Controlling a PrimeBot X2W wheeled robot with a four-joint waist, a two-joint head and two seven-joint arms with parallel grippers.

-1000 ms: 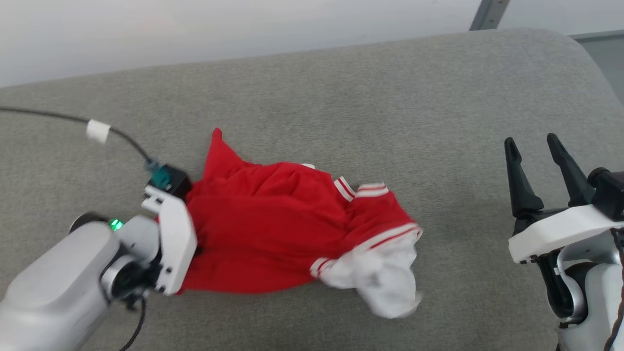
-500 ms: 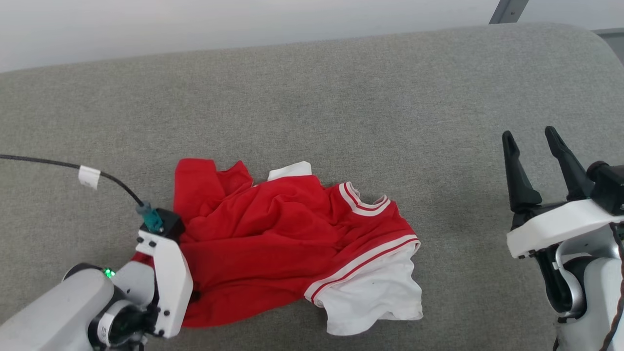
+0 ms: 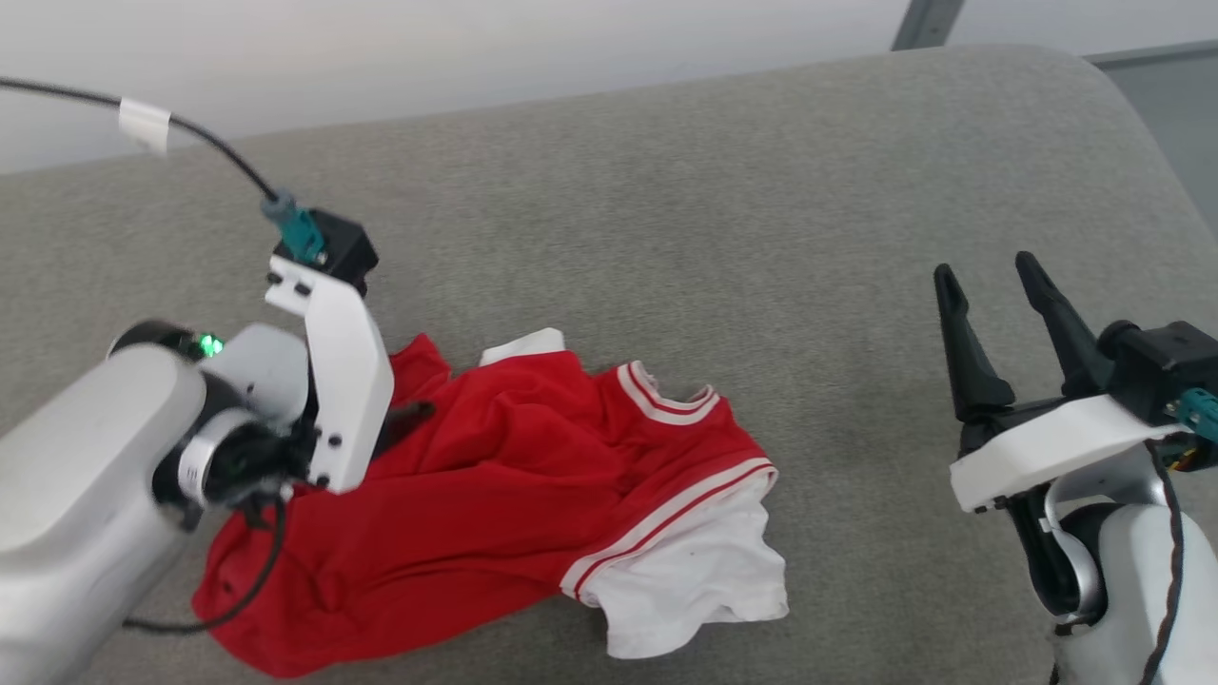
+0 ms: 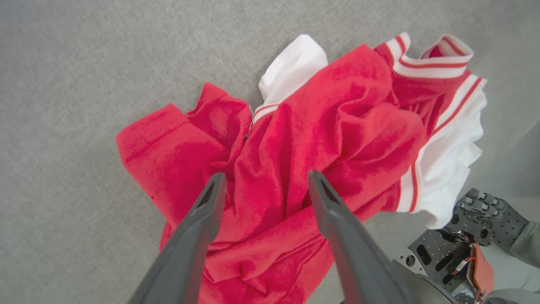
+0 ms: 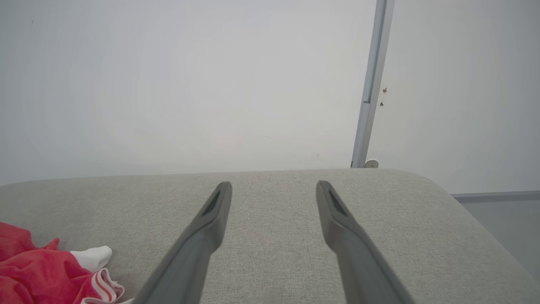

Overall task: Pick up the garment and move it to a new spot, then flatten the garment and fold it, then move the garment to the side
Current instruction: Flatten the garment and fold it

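Note:
The garment (image 3: 514, 485) lies crumpled on the grey cushion (image 3: 666, 190), red body bunched up, a white sleeve spread at its right and the striped collar on top. My left gripper (image 4: 263, 179) hovers just above the red folds of the garment (image 4: 320, 126), jaws open with nothing between them. In the head view a white mount hides most of the left gripper (image 3: 404, 423). My right gripper (image 3: 985, 271) stands open and empty well to the right of the garment. The right wrist view has the right gripper (image 5: 273, 185) over bare cushion, with the garment (image 5: 25, 270) at the lower left corner.
A black cable (image 3: 190, 133) with a white tag arcs from my left wrist toward the upper left. A pale wall runs behind the cushion, with a grey metal post (image 5: 371, 84) at the right. The cushion's rounded corner (image 3: 1104, 86) drops off at the far right.
My left gripper has opened, let go of the garment and risen off it. The garment has dropped and spread on the cushion. The right arm has kept its pose.

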